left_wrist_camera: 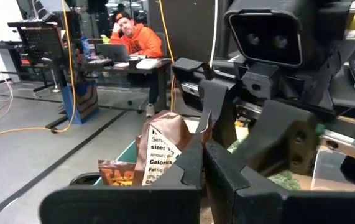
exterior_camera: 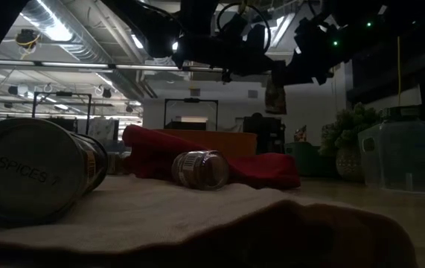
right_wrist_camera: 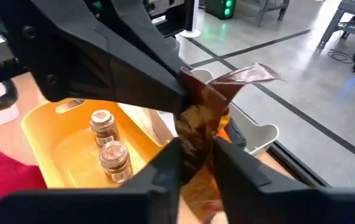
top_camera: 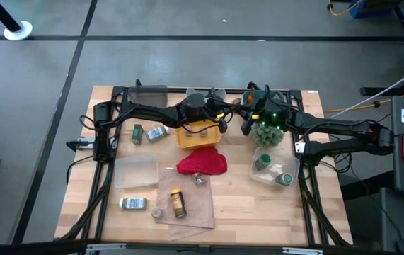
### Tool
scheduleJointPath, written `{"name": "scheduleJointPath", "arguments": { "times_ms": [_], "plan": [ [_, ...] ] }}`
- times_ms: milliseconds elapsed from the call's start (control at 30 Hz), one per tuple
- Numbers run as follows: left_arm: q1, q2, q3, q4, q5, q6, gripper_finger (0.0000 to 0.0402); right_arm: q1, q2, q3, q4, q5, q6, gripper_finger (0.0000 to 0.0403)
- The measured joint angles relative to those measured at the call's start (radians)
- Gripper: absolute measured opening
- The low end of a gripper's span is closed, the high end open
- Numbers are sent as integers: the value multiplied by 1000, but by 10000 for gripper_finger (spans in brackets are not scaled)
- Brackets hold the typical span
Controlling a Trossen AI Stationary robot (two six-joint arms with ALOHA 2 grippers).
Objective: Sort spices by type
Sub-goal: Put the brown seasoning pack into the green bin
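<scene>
Both grippers meet above the far middle of the wooden table (top_camera: 258, 212), and between them hangs an orange-brown foil sachet (right_wrist_camera: 205, 127): the left gripper (left_wrist_camera: 203, 144) is clamped tight on it, its fingers pressed together with the printed packet standing up just behind them, while the right gripper (right_wrist_camera: 197, 158) has its fingers nipped in on the same sachet from the other side, the crumpled foil rising out between them. Just below and beside the right gripper sits a yellow tray (right_wrist_camera: 53, 134) with two tiny tan-topped pots (right_wrist_camera: 109, 146) standing upright in it. From above, that tray (top_camera: 187, 138) lies under the left gripper (top_camera: 223, 122), with a red cloth (top_camera: 203, 162) just nearer the front edge than it, and a fuzzy green plant (top_camera: 267, 134) directly under the right gripper (top_camera: 247, 122). Nearer than the plant is a clear bin (top_camera: 258, 172) holding green-lidded jars (top_camera: 262, 162). To the left arm's outer side lie a green-lidded jar (top_camera: 137, 133) and a silver-capped clear jar (top_camera: 157, 133), then an empty-looking clear tub (top_camera: 136, 172). On a brown mat (top_camera: 194, 209) at the front lies a yellow-capped brown bottle (top_camera: 177, 202). The low view shows a dark tin (exterior_camera: 30, 167) marked SPICES on its side, and a clear jar (exterior_camera: 201, 170) lying against the red cloth (exterior_camera: 257, 167). Beyond the table the floor is grey concrete with dark lines; a person in an orange hooded top (left_wrist_camera: 137, 40) sits at a desk, under strip lights and exposed ducts
</scene>
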Motion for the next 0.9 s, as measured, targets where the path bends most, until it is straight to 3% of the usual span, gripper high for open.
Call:
{"name": "scheduleJointPath", "arguments": {
  "times_ms": [167, 333, 567, 700, 900],
  "plan": [
    [0, 0, 0, 1, 1, 0, 0, -1, 0, 0, 10, 3, 0, 17],
    [0, 0, 0, -1, 0, 10, 13, -1, 0, 0, 12, 52, 23, 35],
    [6, 0, 0, 3, -10, -12, 98, -7, -1, 0, 13, 145, 22, 17],
    [10, 0, 0, 2, -14, -27, 131, -69, -6, 0, 7, 172, 19, 18],
    [9, 0, 0, -13, -15, -20, 140, -205, -6, 0, -29, 114, 52, 28]
  ]
}}
